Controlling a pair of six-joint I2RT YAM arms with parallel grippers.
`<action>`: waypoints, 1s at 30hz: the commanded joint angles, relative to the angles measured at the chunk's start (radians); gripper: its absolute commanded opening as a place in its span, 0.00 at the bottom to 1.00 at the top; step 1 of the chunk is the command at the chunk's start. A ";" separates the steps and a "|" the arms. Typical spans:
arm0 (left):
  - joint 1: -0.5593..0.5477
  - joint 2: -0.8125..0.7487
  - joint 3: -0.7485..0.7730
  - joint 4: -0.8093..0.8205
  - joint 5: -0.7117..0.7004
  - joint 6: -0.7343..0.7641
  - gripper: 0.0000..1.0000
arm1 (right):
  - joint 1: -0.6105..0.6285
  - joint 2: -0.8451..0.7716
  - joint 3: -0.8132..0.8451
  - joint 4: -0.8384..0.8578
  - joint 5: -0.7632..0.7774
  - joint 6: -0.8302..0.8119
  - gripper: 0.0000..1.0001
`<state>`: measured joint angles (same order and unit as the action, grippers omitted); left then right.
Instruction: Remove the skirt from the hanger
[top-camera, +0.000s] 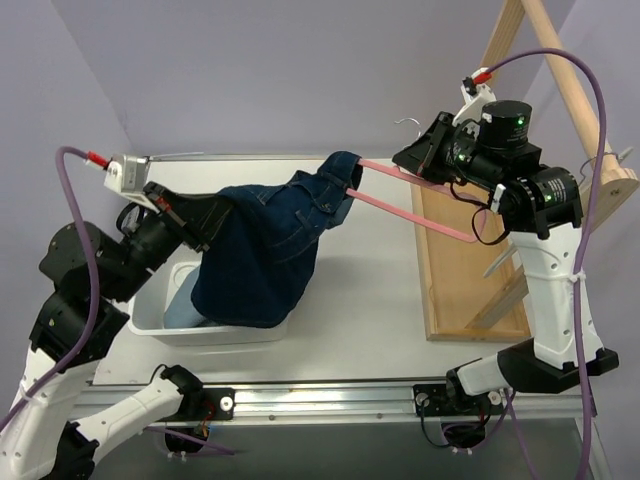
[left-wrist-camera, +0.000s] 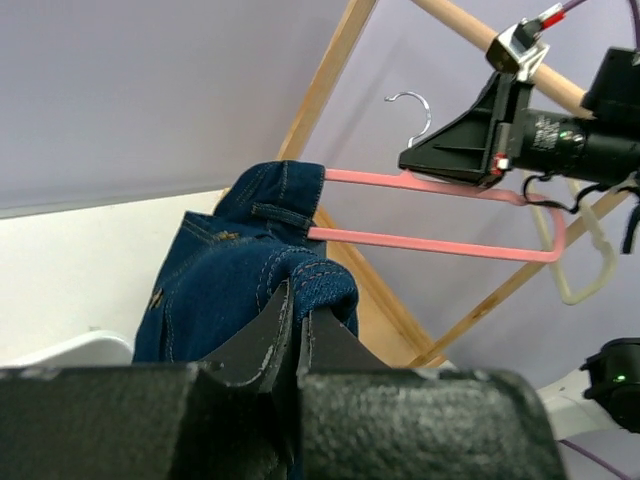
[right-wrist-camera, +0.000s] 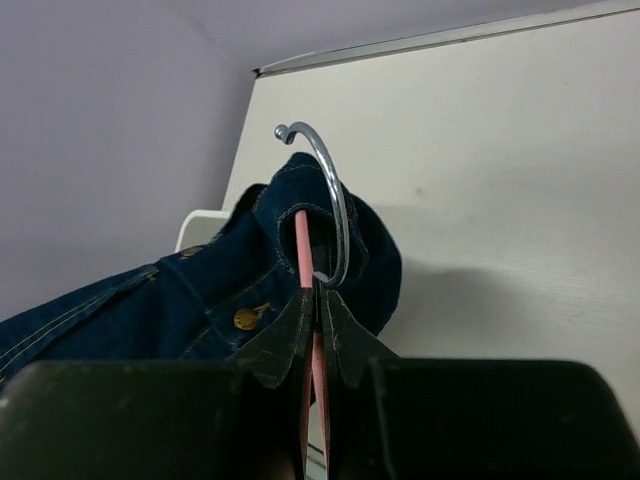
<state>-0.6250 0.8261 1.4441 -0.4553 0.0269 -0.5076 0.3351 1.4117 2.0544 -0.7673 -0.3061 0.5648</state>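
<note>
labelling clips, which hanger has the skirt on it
The pink hanger, clamped in the right gripper, has the skirt on its end; the cream hanger on the rack is bare.

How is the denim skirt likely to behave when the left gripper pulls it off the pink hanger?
Probably floppy: the denim skirt sags from the left gripper over the white bin. It looks thick, so likely heavyish for cloth. Its waistband bunches on the pink hanger, so it may snag rather than slide.
</note>
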 joint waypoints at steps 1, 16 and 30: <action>0.007 0.060 0.116 0.038 -0.004 0.104 0.02 | 0.001 0.013 0.140 0.044 -0.168 0.049 0.00; 0.008 0.231 0.539 -0.172 -0.637 0.558 0.02 | -0.001 -0.039 0.244 -0.074 -0.203 -0.028 0.00; 0.007 0.191 0.503 0.064 -0.939 0.854 0.02 | -0.001 -0.060 0.119 -0.010 -0.479 0.057 0.00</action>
<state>-0.6247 1.0439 1.9156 -0.5400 -0.7799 0.2207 0.3351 1.3560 2.1693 -0.8295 -0.6804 0.6266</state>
